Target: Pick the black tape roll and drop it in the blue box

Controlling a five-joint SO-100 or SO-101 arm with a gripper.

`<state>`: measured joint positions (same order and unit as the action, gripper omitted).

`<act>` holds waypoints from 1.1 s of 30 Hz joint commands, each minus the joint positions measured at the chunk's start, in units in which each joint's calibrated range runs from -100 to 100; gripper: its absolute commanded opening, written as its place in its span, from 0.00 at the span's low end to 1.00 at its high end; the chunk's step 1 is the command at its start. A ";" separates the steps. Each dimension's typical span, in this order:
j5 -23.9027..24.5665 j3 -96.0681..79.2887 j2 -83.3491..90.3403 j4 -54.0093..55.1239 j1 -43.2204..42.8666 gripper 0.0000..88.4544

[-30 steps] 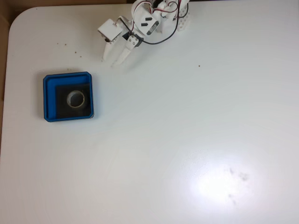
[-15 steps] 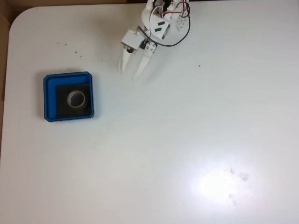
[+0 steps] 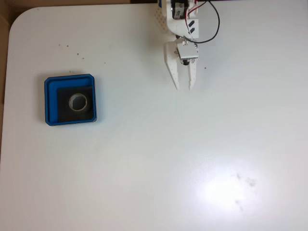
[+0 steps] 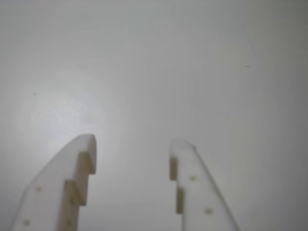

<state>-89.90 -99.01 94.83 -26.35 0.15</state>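
Observation:
The blue box (image 3: 48,98) sits at the left of the white table in the fixed view. The black tape roll (image 3: 78,102) lies flat on the box's black floor, its pale core facing up. My white gripper (image 3: 183,87) hangs near the top centre of the table, far to the right of the box, fingers pointing down the picture. It is open with nothing between the fingers. In the wrist view the gripper (image 4: 134,143) shows two white fingers over bare white table.
The white table (image 3: 159,159) has a rounded top-left corner and an edge along the left side. A few dark specks dot the surface near the top left. Red and black wires loop at the arm's base (image 3: 185,14).
The arm has swung to the right, from above the box's upper right toward the top centre of the table. The tape roll stays in the box.

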 commanded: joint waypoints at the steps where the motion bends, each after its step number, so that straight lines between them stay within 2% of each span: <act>1: -0.11 -0.90 0.65 0.69 -1.96 0.15; 5: -0.11 -0.81 0.65 0.61 -1.66 0.14; 13: 0.15 -0.81 0.73 0.61 -1.57 0.02; 33: 0.76 -0.81 1.40 1.44 -1.47 0.02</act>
<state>-89.40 -99.01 95.26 -26.27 -1.04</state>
